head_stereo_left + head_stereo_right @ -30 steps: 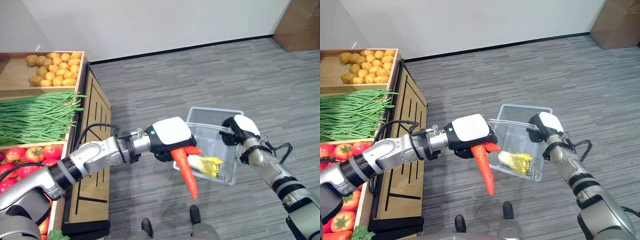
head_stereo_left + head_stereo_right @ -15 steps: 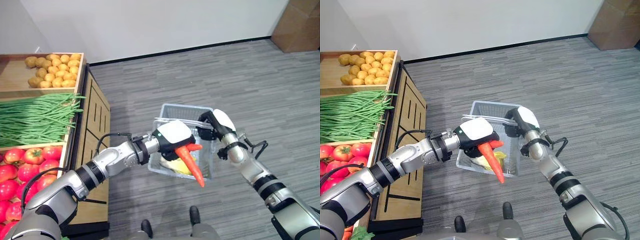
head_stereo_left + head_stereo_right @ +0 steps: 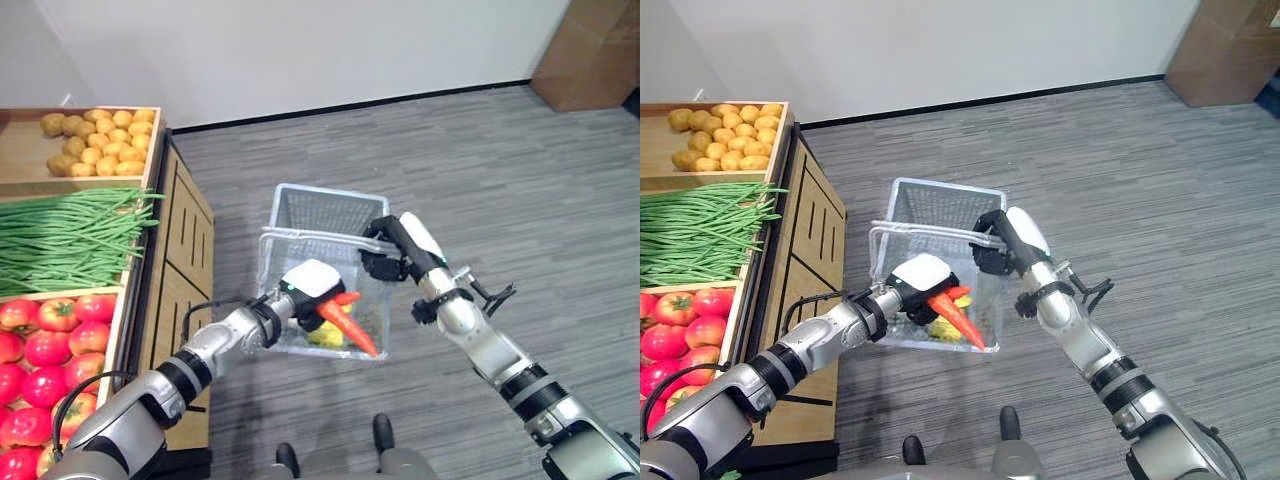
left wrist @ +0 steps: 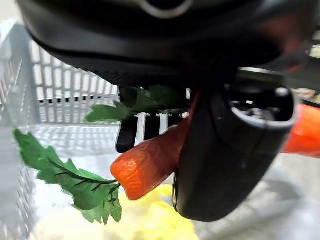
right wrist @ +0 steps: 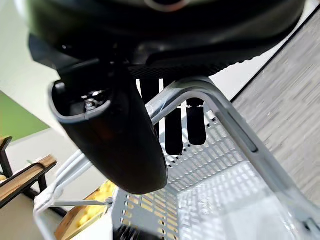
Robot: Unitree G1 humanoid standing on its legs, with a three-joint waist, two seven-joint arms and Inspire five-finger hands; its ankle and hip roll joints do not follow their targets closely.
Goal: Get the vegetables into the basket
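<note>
**A:** so where's it at? Nearest thing I see is the left robot hand (image 3: 312,283) curled round two carrots (image 3: 348,327), inside the white mesh basket (image 3: 320,215), tips pointing down toward the near wall.

**B:** yeah, looks like the drop-off step to me. Carrots are over something pale yellow and leafy (image 3: 940,331) on the basket floor. Next move is probably just uncurling so they land inside, then lifting out without snagging the mesh.

**A:** and the right robot hand (image 3: 1002,243)?

**B:** wrapped around the thin wire handle (image 5: 220,112), holding the basket up off the floor.

**A:** carrots are smooth, tapered, with floppy green tops (image 4: 75,182).

**B:** further off, the wooden stand (image 3: 175,250) has glossy tomatoes (image 3: 45,345), stringy green beans (image 3: 70,235) and lumpy potatoes (image 3: 95,155).
</note>
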